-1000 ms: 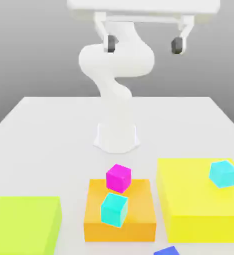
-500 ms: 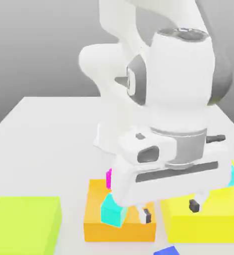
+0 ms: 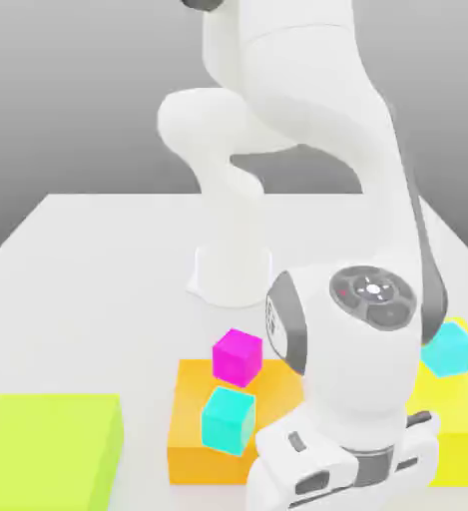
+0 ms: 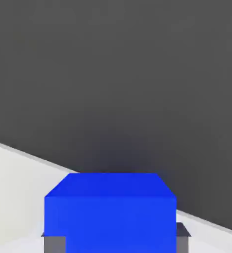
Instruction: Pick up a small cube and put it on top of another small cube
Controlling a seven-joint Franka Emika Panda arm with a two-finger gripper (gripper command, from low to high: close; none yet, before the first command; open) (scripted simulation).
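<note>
Blue and glossy, the small cube (image 4: pixel 111 222) sits between my fingers (image 4: pixel 182 244); my gripper (image 4: pixel 120 244) is closed on it, one finger against each of two opposite sides; I cannot tell from here whether it touches anything beneath. Beyond it in the hand view lie a broad dark grey area (image 4: pixel 113 74) and a pale area (image 4: pixel 19 192), with a slanting edge between them.

In the exterior view my white hand (image 3: pixel 347 474) is low and towards the exterior view's right, where the frame cuts it off at the bottom; the arm (image 3: pixel 317 90) reaches down to it from above, and its wrist hides part of the yellow block (image 3: pixel 457 429) and a corner of the orange block (image 3: pixel 193 464).

Sky-cyan, the other small cube (image 3: pixel 448 350) rests on the yellow block, just beside my wrist in that view and well apart from the blue one; the two are not stacked. Turquoise, a greener cube (image 3: pixel 228 421) sits on the orange block, and a magenta cube (image 3: pixel 237 357) is near it, at the block's far edge; a lime block (image 3: pixel 53 449) lies on the white table (image 3: pixel 88 289) at the exterior view's left.
</note>
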